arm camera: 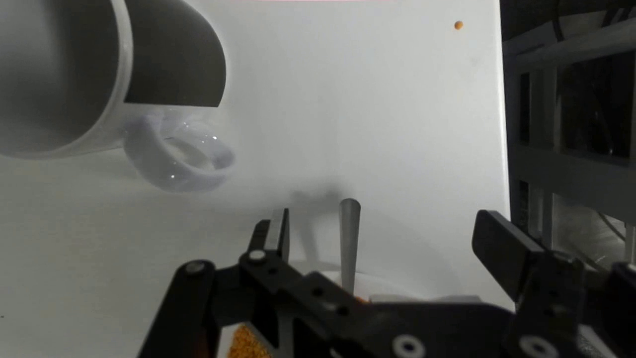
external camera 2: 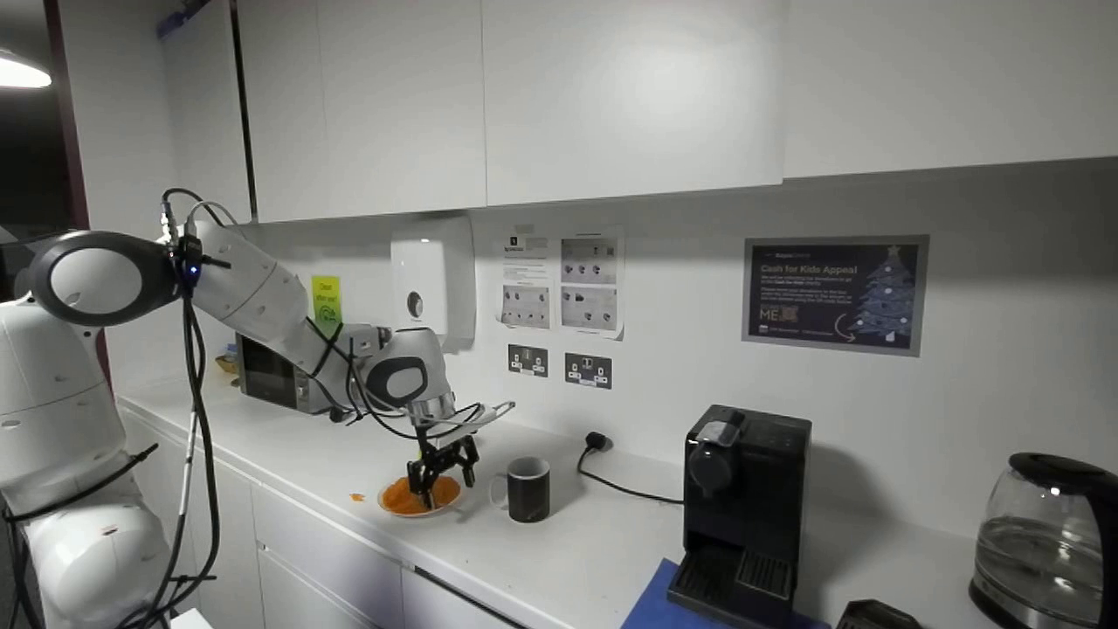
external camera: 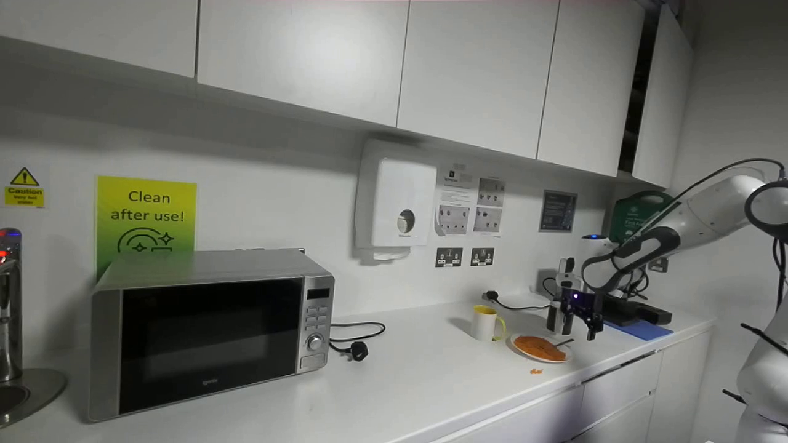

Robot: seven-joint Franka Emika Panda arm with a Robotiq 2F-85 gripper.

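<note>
My gripper (arm camera: 383,223) stands open, its jaws spread wide with nothing held. Between and beyond its fingers a grey metal utensil handle (arm camera: 350,238) sticks up from the plate; whether either finger touches it I cannot tell. The other end of the utensil is hidden. In both exterior views the gripper (external camera 2: 448,489) hangs just over or beside the white plate (external camera: 569,355), which carries orange food (external camera: 538,347). A mug (arm camera: 174,54) is close by, handle towards the plate side. It is dark; a second mug, on the microwave side of the plate, is white with a yellow inside (external camera: 484,324).
Orange crumbs (external camera: 536,371) lie by the counter's front edge (arm camera: 503,124). A black coffee machine (external camera 2: 742,515) stands on a blue mat (external camera 2: 651,598), with a glass kettle (external camera 2: 1039,542) farther along. Past the mugs are a plug cable (external camera 2: 624,485) and a microwave (external camera: 209,332). Cupboards (external camera: 474,74) hang above.
</note>
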